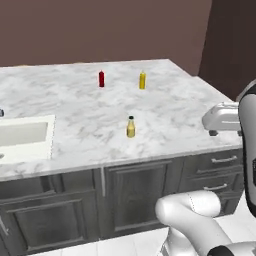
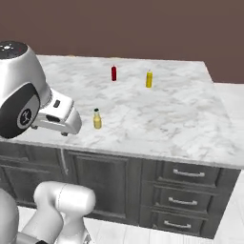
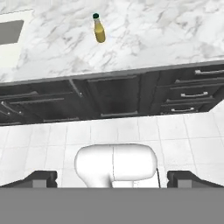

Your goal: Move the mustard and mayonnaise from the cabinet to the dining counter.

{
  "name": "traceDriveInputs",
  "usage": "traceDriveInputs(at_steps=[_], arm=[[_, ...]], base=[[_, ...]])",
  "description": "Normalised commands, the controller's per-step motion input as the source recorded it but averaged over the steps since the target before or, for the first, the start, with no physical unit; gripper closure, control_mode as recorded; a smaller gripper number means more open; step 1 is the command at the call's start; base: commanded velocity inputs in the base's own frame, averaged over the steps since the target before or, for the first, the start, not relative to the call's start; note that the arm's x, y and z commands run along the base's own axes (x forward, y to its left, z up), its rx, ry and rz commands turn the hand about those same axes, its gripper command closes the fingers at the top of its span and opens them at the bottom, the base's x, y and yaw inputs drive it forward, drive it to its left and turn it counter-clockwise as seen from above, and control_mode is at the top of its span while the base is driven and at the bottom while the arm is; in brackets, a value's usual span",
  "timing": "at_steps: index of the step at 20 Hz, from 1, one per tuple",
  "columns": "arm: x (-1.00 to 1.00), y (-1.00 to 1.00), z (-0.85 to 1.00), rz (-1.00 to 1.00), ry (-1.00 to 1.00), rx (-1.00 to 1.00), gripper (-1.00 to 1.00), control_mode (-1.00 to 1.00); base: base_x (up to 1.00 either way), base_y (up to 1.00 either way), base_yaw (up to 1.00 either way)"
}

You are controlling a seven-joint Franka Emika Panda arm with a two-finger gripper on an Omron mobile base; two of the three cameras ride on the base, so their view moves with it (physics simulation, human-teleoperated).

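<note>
Hand view: mustard (image 3: 99,29) upright on dining counter (image 3: 144,39) near front edge; gripper (image 3: 112,177) jaws wide apart, empty. Best next: fetch mayonnaise, approach level.

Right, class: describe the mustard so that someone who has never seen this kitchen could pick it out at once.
Find the white marble counter with the inset sink. Three small bottles stand on it: a red bottle and an all-yellow bottle toward the far edge, and the mustard alone, nearer the front edge. It is the yellow-tan one with a narrow pale neck and a dark cap.
</note>
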Motion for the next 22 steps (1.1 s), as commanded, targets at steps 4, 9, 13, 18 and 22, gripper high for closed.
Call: traceDriveInputs(at_steps=[4,9,13,18,22], arm=[[0.00,0.00,0.00,0.00,0.00,0.00,-1.00,1.00],[0.00,0.00,0.00,0.00,0.00,0.00,-1.00,1.00],[0.00,0.00,0.00,0.00,0.00,0.00,-1.00,1.00],[0.00,0.00,0.00,0.00,0.00,0.00,-1.00,1.00],[0.00,0.00,0.00,0.00,0.00,0.00,-1.00,1.00]], base=[[0.00,0.00,-0.91],[0.00,0.00,-0.95],[0.00,0.00,-0.96],[0.00,0.00,-0.95],[0.00,0.00,-0.95]])
